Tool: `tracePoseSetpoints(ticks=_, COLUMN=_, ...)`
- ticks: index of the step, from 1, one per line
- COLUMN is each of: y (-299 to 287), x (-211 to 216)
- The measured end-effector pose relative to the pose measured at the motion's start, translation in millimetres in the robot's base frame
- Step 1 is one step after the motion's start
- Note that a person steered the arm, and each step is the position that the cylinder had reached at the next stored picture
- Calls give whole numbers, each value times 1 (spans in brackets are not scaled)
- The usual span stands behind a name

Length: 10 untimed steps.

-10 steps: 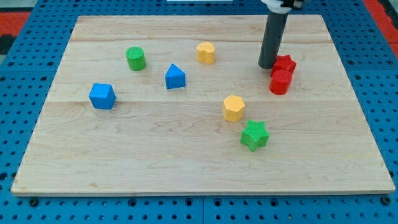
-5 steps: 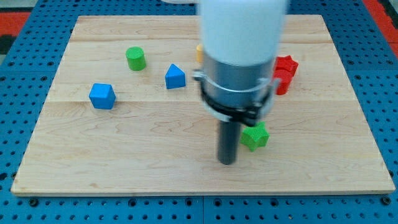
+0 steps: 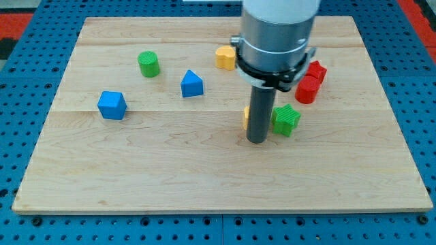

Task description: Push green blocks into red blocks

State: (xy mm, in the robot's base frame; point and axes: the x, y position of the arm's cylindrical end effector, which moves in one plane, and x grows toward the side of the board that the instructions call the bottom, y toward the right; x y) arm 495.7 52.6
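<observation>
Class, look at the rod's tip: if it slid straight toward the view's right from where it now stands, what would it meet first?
My tip would probably meet the green star block first. It sits just right of the rod and slightly higher in the view, so depth leaves some doubt.

Rod hides most of yellow block (image 3: 246,117); arm cut off at top.

Pale wooden board (image 3: 136,163), matt, with visible grain and plank seams. Around it, a blue perforated surface (image 3: 41,228) with a slight sheen. Green star block (image 3: 287,119) near the board's centre and the two red blocks (image 3: 310,80) toward the right edge: matt plastic with finely ribbed faces. Rod ending at my tip (image 3: 256,141): dark, smooth, matt, beneath a grey metallic collar (image 3: 276,41).
</observation>
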Motion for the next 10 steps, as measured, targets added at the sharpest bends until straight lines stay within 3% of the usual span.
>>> tracePoseSetpoints(ticks=2, y=51, x=-19)
tracePoseSetpoints(ticks=4, y=54, x=-46)
tracePoseSetpoints(ticks=5, y=41, x=-24)
tracePoseSetpoints(ticks=6, y=-10, x=19)
tracePoseSetpoints(ticks=8, y=-102, x=58)
tracePoseSetpoints(ticks=10, y=-185, x=32)
